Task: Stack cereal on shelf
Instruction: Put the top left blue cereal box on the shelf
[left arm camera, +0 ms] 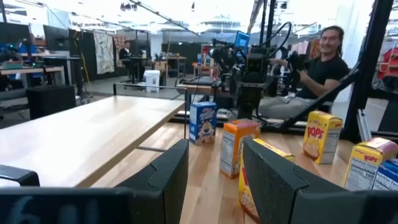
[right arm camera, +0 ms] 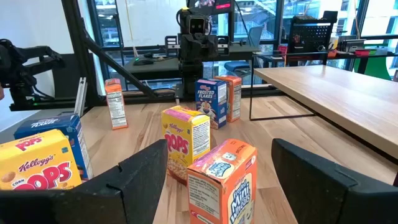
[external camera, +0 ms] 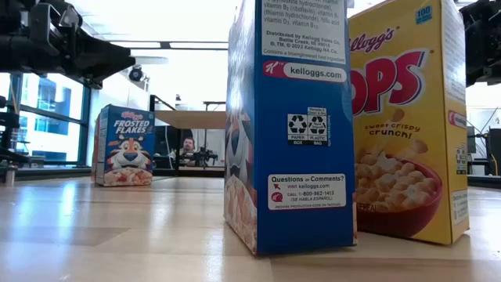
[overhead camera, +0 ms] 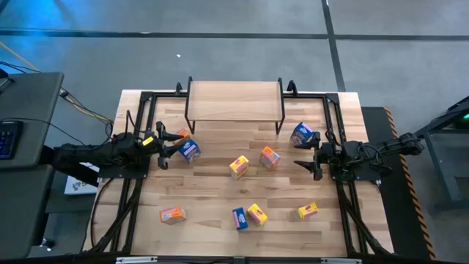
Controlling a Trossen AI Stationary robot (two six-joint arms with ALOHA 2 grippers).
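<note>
Blue and yellow cardboard cereal boxes stand on the wooden worktop; light-wood shelf holds 0 of 9. Left pincer part open, empty, right pincer wide open, empty.

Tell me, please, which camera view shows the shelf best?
The high view: the shelf shows whole, bare, at the table's far edge. Both wrist views catch only part of its top; the low view glimpses it behind the boxes.

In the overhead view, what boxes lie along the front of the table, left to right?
Orange box → blue box → yellow box → another yellow box.
</note>
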